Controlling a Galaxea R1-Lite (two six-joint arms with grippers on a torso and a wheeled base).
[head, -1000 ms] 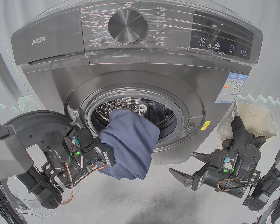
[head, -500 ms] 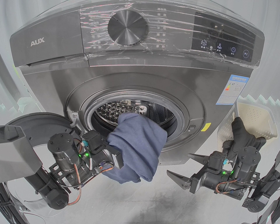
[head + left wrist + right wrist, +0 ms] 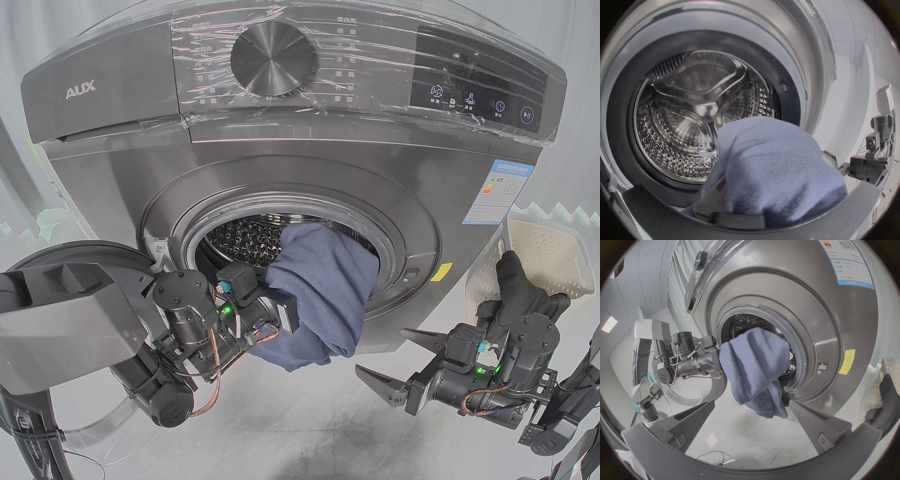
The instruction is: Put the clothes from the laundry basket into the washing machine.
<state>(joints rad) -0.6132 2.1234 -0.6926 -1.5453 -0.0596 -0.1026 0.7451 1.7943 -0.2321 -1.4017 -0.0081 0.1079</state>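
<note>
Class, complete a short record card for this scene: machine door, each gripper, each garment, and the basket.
Washing machine door: open, on the robot's left
Left gripper: holds blue garment at drum mouth
Garment position: across the opening, lower end hanging below it
Right gripper: open, empty
Laundry basket: right of machine, black garment over its rim

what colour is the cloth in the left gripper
Plain slate blue garment, no pattern; the right wrist view shows it best.

Laundry corner, probably in a test lab rather than a home.
A front-loading washing machine (image 3: 112,187) with wrapping film (image 3: 369,81) on its control panel (image 3: 475,94) stands on a grey floor (image 3: 312,419) among white panelled walls (image 3: 643,274).
</note>
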